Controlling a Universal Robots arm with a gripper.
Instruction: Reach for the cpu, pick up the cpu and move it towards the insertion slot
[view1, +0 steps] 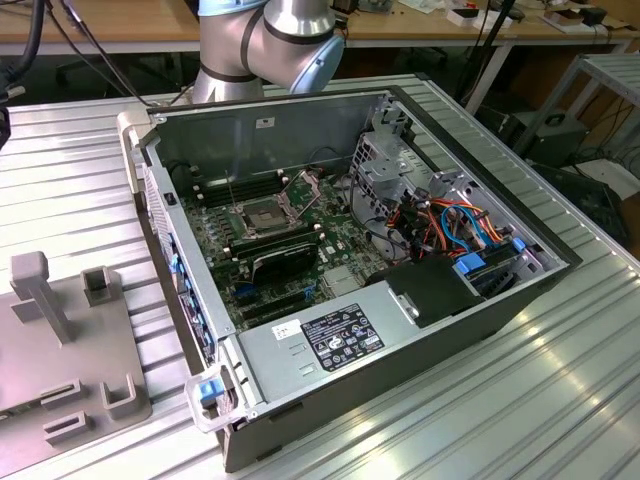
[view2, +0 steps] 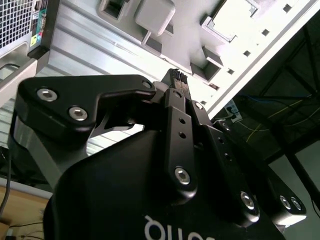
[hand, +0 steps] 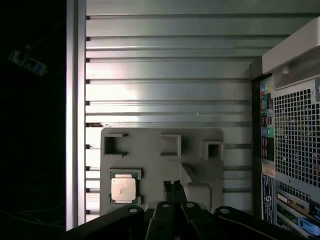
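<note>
Reaching is the step in hand, I judge. The pincer (hand: 173, 185) hangs above the grey fixture plate (hand: 145, 170) with its two thin fingers drawn close together and nothing between them, as seen in both wrist views. The cpu (hand: 123, 190), a pale silvery square, lies flat in a framed seat on that plate, near the plate's edge farthest from the computer case (hand: 295, 125). The pincer's tips sit off to the case side of it, not touching it.

To do this well, the tips likely need to come over the cpu until it is centred between them. The fingers should spread wider than the square before descending, then take opposite edges squarely so it lifts level out of the seat's rim.

The insertion slot (view1: 262, 215) lies on the board inside the case with its hinged plate (view1: 300, 185) raised, well apart from the fixture plate on the counter (view1: 80, 180).
</note>
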